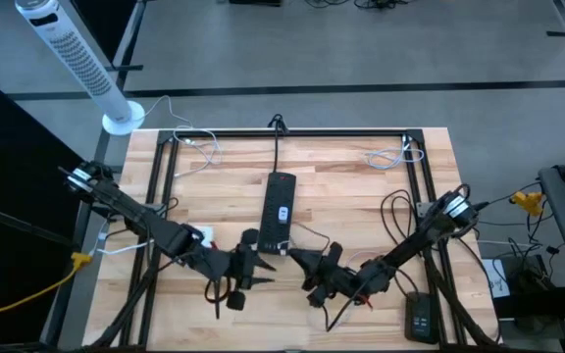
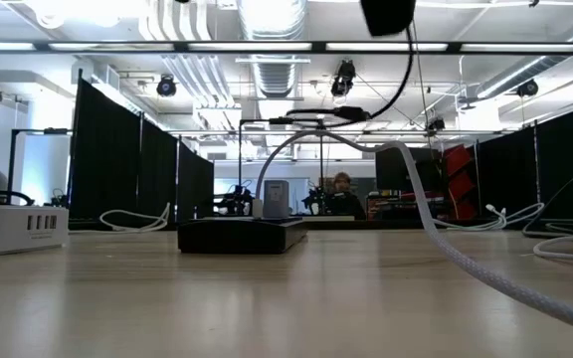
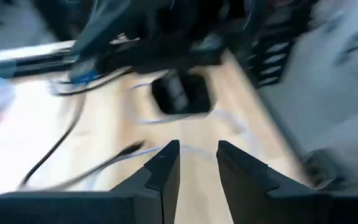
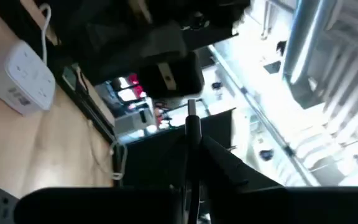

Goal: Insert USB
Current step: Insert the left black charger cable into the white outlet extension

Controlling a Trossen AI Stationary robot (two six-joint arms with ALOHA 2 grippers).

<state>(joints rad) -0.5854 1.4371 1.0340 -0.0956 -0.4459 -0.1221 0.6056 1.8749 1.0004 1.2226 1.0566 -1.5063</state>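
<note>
A black power strip (image 1: 281, 201) lies flat mid-table and also shows in the low view (image 2: 242, 236). A white cable (image 1: 307, 233) runs from its near end; in the low view the white cable (image 2: 446, 249) arcs up and trails to the table. My left gripper (image 1: 253, 259) hovers open just left of the strip's near end, fingers apart in its wrist view (image 3: 197, 165), touching nothing. My right gripper (image 1: 304, 263) sits right of that end, shut on a USB plug (image 4: 192, 111). A white hub (image 1: 196, 235) rests on the table by the left arm. My right gripper pinches the USB plug between its two shut fingers (image 4: 194, 146). The plug's silver metal tip (image 4: 192, 107) and part of its black body poke out past the fingertips. The plug is lifted clear of the table.
A black metal frame (image 1: 292, 132) borders the tabletop. Loose white cables lie at the far left (image 1: 199, 145) and far right (image 1: 395, 155) corners. A black box (image 1: 422, 319) lies near the right arm's base. A white tower fan (image 1: 77, 64) stands off the far left corner.
</note>
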